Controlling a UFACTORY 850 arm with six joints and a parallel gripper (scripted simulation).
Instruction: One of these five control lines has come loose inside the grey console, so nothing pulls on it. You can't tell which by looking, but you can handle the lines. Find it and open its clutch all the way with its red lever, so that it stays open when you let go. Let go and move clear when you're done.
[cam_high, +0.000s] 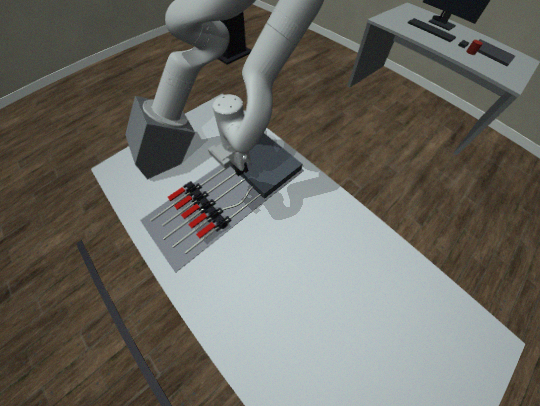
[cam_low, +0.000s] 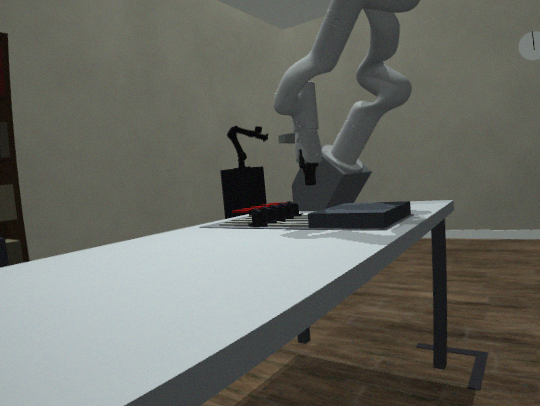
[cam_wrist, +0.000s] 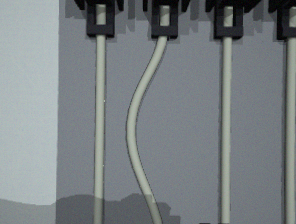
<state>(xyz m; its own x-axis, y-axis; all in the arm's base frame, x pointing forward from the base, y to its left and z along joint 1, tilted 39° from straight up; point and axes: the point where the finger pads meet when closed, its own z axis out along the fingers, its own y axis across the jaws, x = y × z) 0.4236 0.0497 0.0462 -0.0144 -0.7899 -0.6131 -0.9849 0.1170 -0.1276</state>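
Note:
My gripper (cam_high: 241, 171) (cam_low: 310, 183) is shut and empty. It hangs above the lines close to the grey console (cam_high: 274, 167) (cam_low: 345, 220), clear of them in the exterior view. Five pale lines run from the console through black clutches. In the wrist view four show: the leftmost (cam_wrist: 100, 125), third (cam_wrist: 226, 125) and fourth (cam_wrist: 291, 125) are straight; the second (cam_wrist: 131, 125) bows sideways, between clutch and console. Five red levers, such as the nearest (cam_high: 205, 230) and the farthest (cam_high: 176, 194), lie low in a row, pointing away from the console. The fingertips are not clearly visible in the wrist view.
The lines lie over a grey mat (cam_high: 175, 262) on the white table (cam_high: 325, 280). The robot's grey base block (cam_high: 162, 150) stands beside the mat's far side. A desk (cam_high: 500, 80) stands apart at the back right.

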